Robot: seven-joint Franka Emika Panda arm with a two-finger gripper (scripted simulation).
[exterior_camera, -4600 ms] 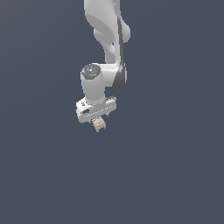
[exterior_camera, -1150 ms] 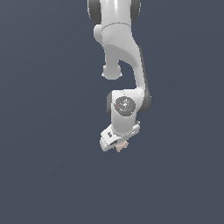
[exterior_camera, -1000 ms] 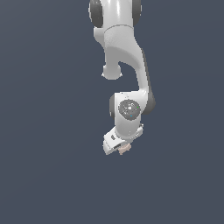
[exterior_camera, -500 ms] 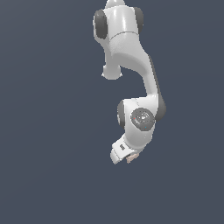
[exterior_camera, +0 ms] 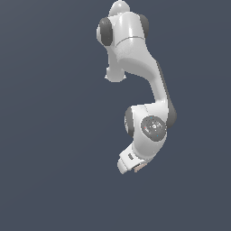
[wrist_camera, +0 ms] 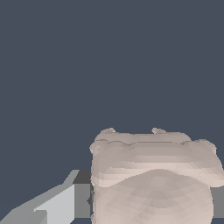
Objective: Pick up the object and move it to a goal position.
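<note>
Slippage is my main worry: the object [wrist_camera: 153,179], a lumpy pinkish-beige lump with rounded bumps, sits clamped in my tool [exterior_camera: 134,166], and its uneven surface gives the pads few flat faces to bear on. In the wrist view one grey finger [wrist_camera: 61,203] presses against its side and a sliver of the other shows at the opposite edge, so the tool is closed onto the object with the jaws only as far apart as the lump is wide. If the arm swings or the wrist rolls quickly, I judge the bumps could let it twist between the pads or squirm out. No tabletop or any other surface shows beneath it, only a plain dark backdrop, so a drop could not be caught.

In the exterior view only a small pink edge of the object [exterior_camera: 139,167] peeks out under the white tool body, low in the scene and a little to that view's right of centre. No goal marker is visible, so I cannot tell how near the target is; overshoot is a second risk.

From the wrist view the object looks broader across the jaws than it is deep, so its long axis seems to run from finger to finger, with the bumpy crown pointing away from my palm.
</note>
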